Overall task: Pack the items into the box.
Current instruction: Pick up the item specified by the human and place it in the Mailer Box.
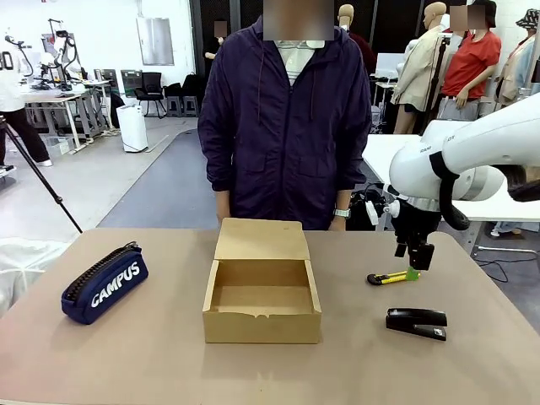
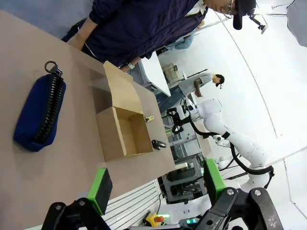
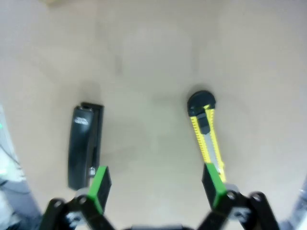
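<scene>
The brown cardboard box (image 1: 261, 327) stands open mid-table, its flap lid folded back toward the person, and its inside looks bare. To its right lie the yellow-and-black utility knife (image 1: 388, 277) and, nearer me, the black stapler (image 1: 416, 322). My right gripper (image 1: 419, 261) hangs open just above the knife's right end. In the right wrist view the knife (image 3: 206, 136) runs under one green pad (image 3: 213, 184), and the stapler (image 3: 85, 146) lies beside the other. My left gripper (image 2: 157, 187) is open and holds nothing, high above the table's left, with the box (image 2: 112, 139) far off.
A navy "CAMPUS" pencil case (image 1: 105, 284) lies at the table's left. A person in a dark jacket stands at the far edge behind the box, hands down. Bare tabletop (image 1: 152, 363) stretches in front of the box.
</scene>
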`<state>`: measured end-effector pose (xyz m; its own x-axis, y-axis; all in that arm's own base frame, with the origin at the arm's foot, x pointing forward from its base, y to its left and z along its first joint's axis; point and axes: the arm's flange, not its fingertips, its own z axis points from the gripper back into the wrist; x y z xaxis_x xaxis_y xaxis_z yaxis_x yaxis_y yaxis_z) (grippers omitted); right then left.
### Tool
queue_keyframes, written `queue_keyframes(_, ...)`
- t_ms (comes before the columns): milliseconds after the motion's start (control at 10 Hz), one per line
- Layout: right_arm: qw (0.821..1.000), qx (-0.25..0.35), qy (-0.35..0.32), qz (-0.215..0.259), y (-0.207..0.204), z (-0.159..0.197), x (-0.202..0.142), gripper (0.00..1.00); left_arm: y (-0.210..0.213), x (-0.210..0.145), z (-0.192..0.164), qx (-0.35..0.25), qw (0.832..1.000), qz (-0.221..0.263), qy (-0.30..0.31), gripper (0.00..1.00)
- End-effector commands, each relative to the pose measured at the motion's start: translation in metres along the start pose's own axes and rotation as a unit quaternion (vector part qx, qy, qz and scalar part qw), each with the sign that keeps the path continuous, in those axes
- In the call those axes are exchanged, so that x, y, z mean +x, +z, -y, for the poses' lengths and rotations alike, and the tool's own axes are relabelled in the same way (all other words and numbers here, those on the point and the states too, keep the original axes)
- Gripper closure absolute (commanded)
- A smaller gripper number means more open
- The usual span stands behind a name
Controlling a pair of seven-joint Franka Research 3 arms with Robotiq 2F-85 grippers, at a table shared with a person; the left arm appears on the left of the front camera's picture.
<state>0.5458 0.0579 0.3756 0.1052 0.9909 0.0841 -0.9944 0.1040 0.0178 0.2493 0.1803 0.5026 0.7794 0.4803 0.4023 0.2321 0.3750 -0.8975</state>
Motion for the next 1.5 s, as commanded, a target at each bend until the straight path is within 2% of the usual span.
queue_keyframes(0, 0.996, 0.01, -0.086, 0.014, 0.0, 0.0, 0.003, 0.0, 0.0, 0.001, 0.002, -0.009, 1.0, 0.005, -0.004, 0.0)
queue_keyframes(100, 0.996, 0.01, -0.086, 0.014, 0.0, 0.0, 0.003, 0.0, 0.0, 0.001, 0.002, -0.009, 1.0, 0.005, -0.004, 0.0)
queue_keyframes(300, 1.0, -0.003, 0.016, -0.017, -0.009, 0.007, 0.0, 0.0, 0.0, 0.001, 0.002, -0.009, 1.0, 0.005, -0.004, 0.0)
queue_keyframes(500, 0.997, -0.044, 0.055, -0.039, -0.015, 0.033, -0.004, 0.0, 0.0, 0.001, 0.002, -0.009, 1.0, 0.005, -0.004, 0.0)
queue_keyframes(600, 0.996, -0.033, 0.069, -0.043, -0.02, 0.047, -0.007, 0.0, 0.0, 0.001, 0.002, -0.009, 1.0, 0.005, -0.004, 0.0)
queue_keyframes(800, 0.996, -0.033, 0.065, -0.05, -0.031, 0.069, -0.009, 0.0, 0.0, 0.001, 0.002, -0.009, 1.0, 0.005, -0.004, 0.0)
queue_keyframes(1400, 0.992, -0.047, 0.078, -0.083, -0.062, 0.071, -0.006, 0.0, 0.0, 0.001, 0.002, -0.009, 1.0, 0.005, -0.004, 0.0)
